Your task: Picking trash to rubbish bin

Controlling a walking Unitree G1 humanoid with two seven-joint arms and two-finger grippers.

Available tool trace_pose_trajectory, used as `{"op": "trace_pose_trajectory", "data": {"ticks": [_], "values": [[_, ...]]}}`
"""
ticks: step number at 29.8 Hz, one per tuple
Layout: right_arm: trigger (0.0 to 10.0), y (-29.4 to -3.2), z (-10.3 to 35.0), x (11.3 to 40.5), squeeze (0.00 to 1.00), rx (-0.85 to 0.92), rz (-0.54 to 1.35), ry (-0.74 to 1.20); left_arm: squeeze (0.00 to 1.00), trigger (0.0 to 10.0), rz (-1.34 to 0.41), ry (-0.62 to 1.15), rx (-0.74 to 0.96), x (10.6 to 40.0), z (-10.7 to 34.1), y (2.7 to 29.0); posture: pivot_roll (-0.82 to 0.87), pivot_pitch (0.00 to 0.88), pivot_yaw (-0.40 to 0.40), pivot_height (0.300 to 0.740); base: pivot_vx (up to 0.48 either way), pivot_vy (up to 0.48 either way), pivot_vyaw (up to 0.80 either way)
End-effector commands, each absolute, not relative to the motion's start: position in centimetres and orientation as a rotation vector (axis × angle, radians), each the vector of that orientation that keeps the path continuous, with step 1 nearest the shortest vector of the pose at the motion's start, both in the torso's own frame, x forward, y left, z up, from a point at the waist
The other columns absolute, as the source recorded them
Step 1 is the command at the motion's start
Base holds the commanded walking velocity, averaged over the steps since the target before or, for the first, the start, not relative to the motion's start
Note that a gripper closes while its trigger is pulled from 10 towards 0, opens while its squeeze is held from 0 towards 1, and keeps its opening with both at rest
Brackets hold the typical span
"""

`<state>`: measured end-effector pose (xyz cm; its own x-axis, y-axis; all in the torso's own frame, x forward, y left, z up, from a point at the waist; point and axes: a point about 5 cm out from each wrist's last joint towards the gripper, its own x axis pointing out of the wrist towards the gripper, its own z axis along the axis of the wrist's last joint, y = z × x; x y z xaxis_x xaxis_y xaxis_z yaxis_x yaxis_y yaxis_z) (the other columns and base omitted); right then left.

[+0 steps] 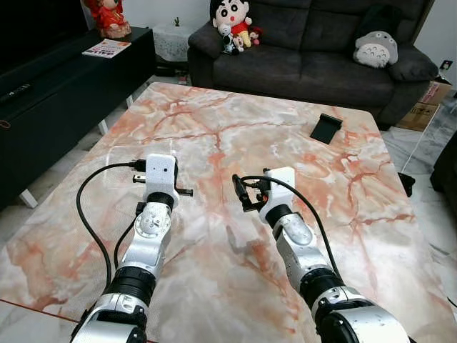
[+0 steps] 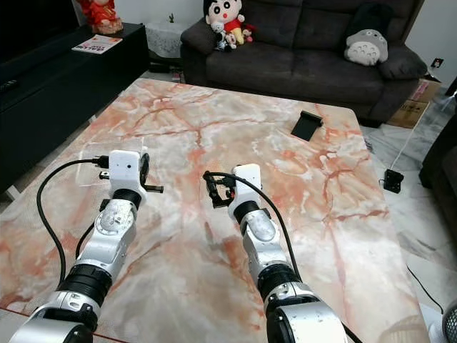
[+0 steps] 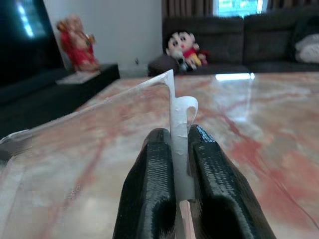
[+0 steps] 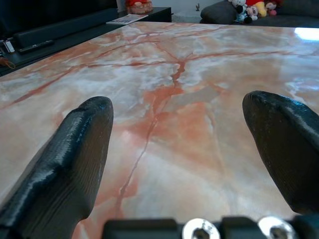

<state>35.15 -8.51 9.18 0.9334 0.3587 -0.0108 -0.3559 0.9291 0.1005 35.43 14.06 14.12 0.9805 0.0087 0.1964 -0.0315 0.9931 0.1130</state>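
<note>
I have my left gripper [image 3: 180, 164] clamped on the clear plastic tray [image 3: 75, 134] near the tabletop's [image 1: 285, 143] left edge, while my right gripper's [image 4: 179, 144] fingers hover spread apart mid-tabletop.

The desk [image 1: 214, 136] is white marble with pink and orange veins. The trash [image 3: 180, 124] is see-through plastic, held between black fingers [image 3: 152, 189] of the left tool [image 3: 182, 149]. A black thing [image 1: 325, 128] lies near the desk's far right corner. The sofa [image 1: 314, 50] is dark grey.
</note>
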Motion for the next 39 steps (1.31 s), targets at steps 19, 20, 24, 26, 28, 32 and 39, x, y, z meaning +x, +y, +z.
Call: {"op": "trace_pose_trajectory", "data": {"ticks": [19, 20, 24, 26, 28, 32, 39], "values": [[10.0, -8.89, 10.09, 35.63, 0.00, 0.108, 0.347, -0.011, 0.00, 0.9, 0.014, -0.289, 0.156, 35.12, 15.10, 13.60, 0.08, 0.000, -0.083, 0.740, 0.000, 0.000, 0.00], [10.0, -8.90, 10.08, 35.63, 0.00, 0.108, 0.347, -0.011, 0.00, 3.9, 0.017, -0.289, 0.159, 35.13, 15.11, 13.62, 0.08, 0.000, -0.084, 0.740, 0.000, 0.000, 0.00], [10.0, -8.88, 10.09, 35.63, 0.00, 0.108, 0.349, -0.011, 0.00, 10.0, 0.018, -0.289, 0.165, 35.16, 15.13, 13.65, 0.08, 0.000, -0.083, 0.740, 0.000, 0.000, 0.00], [10.0, -8.88, 10.08, 35.63, 0.00, 0.108, 0.349, -0.011, 0.00, 10.0, 0.018, -0.290, 0.167, 35.16, 15.14, 13.64, 0.08, 0.000, -0.083, 0.740, 0.000, 0.000, 0.00], [10.0, -8.88, 10.08, 35.63, 0.00, 0.108, 0.349, -0.012, 0.00, 10.0, 0.019, -0.293, 0.168, 35.17, 15.19, 13.64, 0.08, 0.000, -0.084, 0.740, 0.000, 0.000, 0.00], [10.0, -8.91, 10.10, 35.64, 0.00, 0.108, 0.347, -0.013, 0.00, 10.0, 0.025, -0.305, 0.172, 35.19, 15.42, 13.67, 0.08, 0.000, -0.084, 0.740, 0.000, 0.000, 0.00], [10.0, -8.84, 10.15, 35.62, 0.00, 0.112, 0.347, -0.018, 1.00, 10.0, 0.044, -0.313, 0.185, 35.15, 15.53, 13.90, 0.08, 0.000, -0.082, 0.740, 0.000, 0.000, 0.00]]}}
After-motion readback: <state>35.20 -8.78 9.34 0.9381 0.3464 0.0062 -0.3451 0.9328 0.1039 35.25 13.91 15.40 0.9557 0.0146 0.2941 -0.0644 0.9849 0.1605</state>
